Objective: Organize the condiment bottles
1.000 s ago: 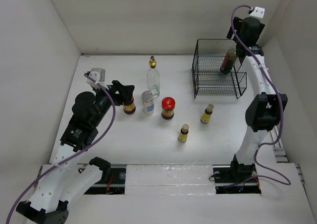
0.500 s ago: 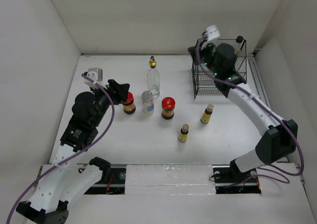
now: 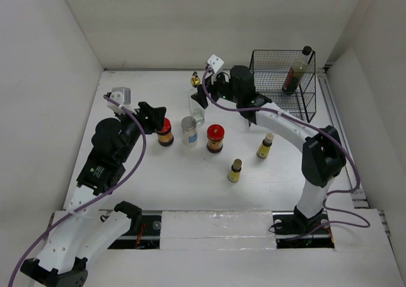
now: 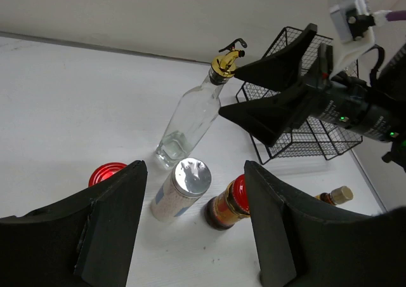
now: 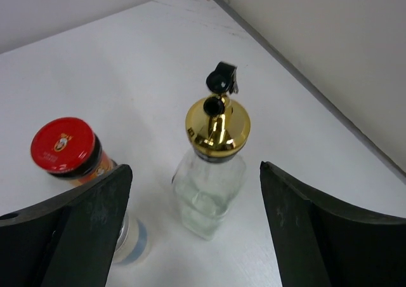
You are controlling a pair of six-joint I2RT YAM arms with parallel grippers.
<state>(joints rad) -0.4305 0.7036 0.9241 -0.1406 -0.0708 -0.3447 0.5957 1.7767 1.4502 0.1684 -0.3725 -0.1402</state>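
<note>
Top external view: seven containers, six on the white desk (image 3: 127,173) and one in the basket.

- Tall clear gold-capped bottle (image 3: 196,104) stands upright at upper centre.
- Silver-lidded shaker (image 3: 189,130) is just below it.
- First red-lidded jar (image 3: 165,132) is left of the shaker, second red-lidded jar (image 3: 215,138) right of it. The three form a loose row.
- Two tiny yellow bottles stand apart from the row, one at centre right (image 3: 265,145) and one lower, near centre (image 3: 235,170).
- Dark bottle (image 3: 295,72) stands inside the black wire basket (image 3: 303,106) at upper right, towards its far right side.

Left fingers (image 3: 152,114) hover well above the first jar, on its upper-left side. They do not touch it.

Left wrist view: left fingers (image 4: 111,230) are spread wide and hold nothing. The jar's red lid (image 4: 104,171) peeks out by the left-hand finger, and the shaker (image 4: 183,186) shows in the gap beyond.

Right fingers (image 3: 203,96) reach in from the right, level with the clear bottle's upper part.

Right wrist view: right fingers (image 5: 89,217) are parted wide, one on each side of the frame. The gold cap (image 5: 217,125) is centred between them and neither finger touches it.
</note>
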